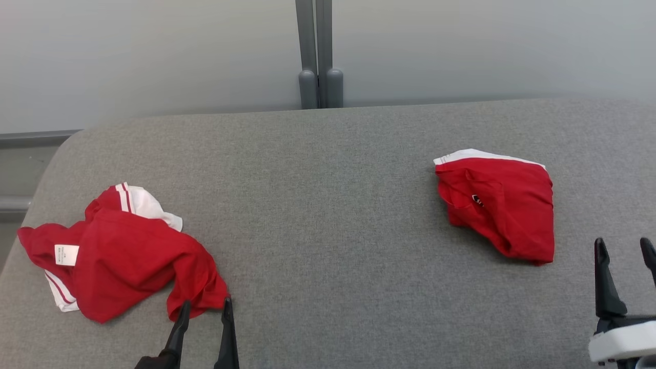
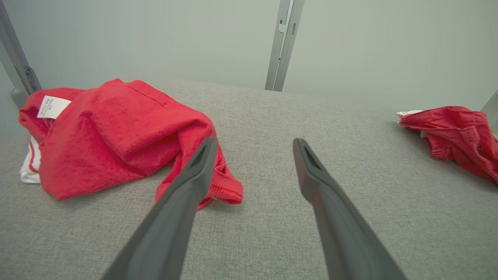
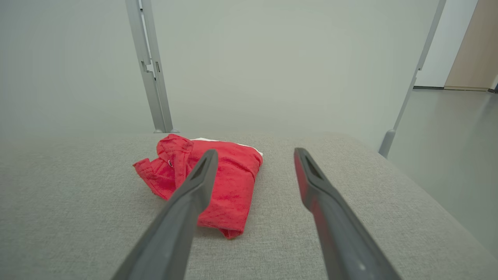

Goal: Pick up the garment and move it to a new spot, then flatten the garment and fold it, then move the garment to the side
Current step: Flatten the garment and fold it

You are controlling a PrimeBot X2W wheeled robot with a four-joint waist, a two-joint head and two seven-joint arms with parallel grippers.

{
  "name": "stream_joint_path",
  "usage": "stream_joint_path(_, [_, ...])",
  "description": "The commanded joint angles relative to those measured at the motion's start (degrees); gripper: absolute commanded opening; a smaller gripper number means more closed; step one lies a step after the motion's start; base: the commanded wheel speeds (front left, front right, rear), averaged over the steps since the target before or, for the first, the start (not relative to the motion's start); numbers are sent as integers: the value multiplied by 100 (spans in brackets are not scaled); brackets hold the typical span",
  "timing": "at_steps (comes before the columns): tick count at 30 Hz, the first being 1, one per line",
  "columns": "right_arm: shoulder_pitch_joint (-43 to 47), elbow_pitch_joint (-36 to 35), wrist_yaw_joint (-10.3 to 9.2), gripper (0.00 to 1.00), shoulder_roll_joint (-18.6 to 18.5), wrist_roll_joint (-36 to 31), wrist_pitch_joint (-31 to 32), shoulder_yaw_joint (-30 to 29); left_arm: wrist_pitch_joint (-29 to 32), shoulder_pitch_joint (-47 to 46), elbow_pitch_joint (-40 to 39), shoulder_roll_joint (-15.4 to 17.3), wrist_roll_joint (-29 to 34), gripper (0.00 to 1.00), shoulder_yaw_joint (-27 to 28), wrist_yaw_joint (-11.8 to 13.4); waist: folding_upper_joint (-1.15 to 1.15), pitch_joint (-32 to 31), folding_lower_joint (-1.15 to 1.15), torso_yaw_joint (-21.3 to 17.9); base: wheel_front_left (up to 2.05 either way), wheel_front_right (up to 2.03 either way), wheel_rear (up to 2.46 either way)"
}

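Garment (image 1: 128, 256) is matt red cloth; table (image 1: 328, 215) is coarse grey fabric.

Bright, soft, even light casts faint shadows beneath the crumpled garment (image 1: 123, 251); wrist views curve at their edges.
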Motion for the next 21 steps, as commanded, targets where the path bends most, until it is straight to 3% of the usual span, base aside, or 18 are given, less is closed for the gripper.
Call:
stream_joint_path(1, [-219, -50, 0, 100, -112, 26, -25, 32, -1, -114, -40, 13, -25, 100, -2, 21, 0, 122, 0, 16, 0, 0, 0])
stream_joint_path(2, [-350, -17, 0, 100, -188, 12, -25, 86, -1, -172, -60, 13, -30, 100, -25, 31, 0, 225, 0, 26, 0, 0, 0])
stream_joint_path(3, [-475, 49, 0, 84, -242, 29, -25, 109, -1, -238, -78, 13, -31, 100, -53, 32, 0, 328, 0, 38, 0, 0, 0])
stream_joint_path(4, [-646, 201, 0, 14, -319, 76, -21, 149, -1, -326, -102, 13, -24, 100, -95, 37, 0, 462, 0, 58, 0, 0, 0])
stream_joint_path(5, [-805, 334, 0, 0, -393, 86, -21, 193, -1, -400, -110, 13, -14, 100, -133, 38, 0, 577, 0, 78, 0, 0, 0])
stream_joint_path(12, [-2166, 1614, 0, 0, -680, -170, -22, 547, -1, -906, -140, 14, 13, 100, -390, 78, 0, 1275, 0, 293, 0, 0, 0])
stream_joint_path(17, [-2853, 2541, 0, 0, -606, -292, -22, 919, -1, -1113, -101, 13, 20, 100, -466, 111, 0, 1571, 0, 428, 0, 0, 0])
stream_joint_path(21, [-3143, 2858, 0, 0, -470, -236, -22, 1111, -1, -1172, -93, 13, -17, 100, -496, 163, 0, 1648, 0, 509, 0, 0, 0])
